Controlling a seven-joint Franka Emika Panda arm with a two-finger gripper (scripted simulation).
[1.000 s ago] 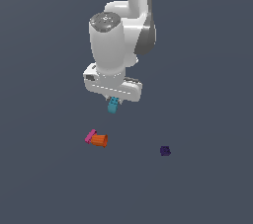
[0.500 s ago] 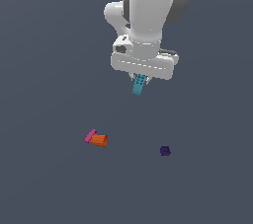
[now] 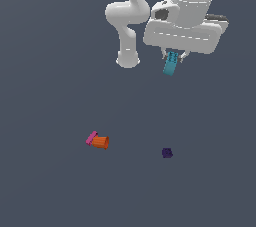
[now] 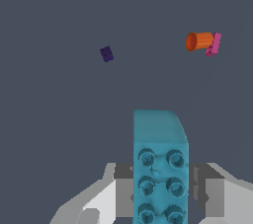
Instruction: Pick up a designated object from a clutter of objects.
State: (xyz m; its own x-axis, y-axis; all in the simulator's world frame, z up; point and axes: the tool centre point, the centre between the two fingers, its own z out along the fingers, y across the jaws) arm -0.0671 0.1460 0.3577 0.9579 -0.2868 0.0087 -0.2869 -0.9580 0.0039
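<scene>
Brick [image 3: 170, 64] hangs lengthwise below the gripper [image 3: 172, 60], clamped between its fingers, high above the orange cup [image 3: 101, 142] and pink block [image 3: 91, 138].

A simulated test scene, my arm [image 3: 131, 18] over a flat, featureless slate-grey ground [image 3: 50, 71], no walls, flat rendered shading

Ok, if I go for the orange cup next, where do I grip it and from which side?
The orange cup lies on its side, its base against the pink block. Come from above and pinch across the ribbed wall near mid-length, jaws clear of the block; the gripper holds the teal brick now.
</scene>
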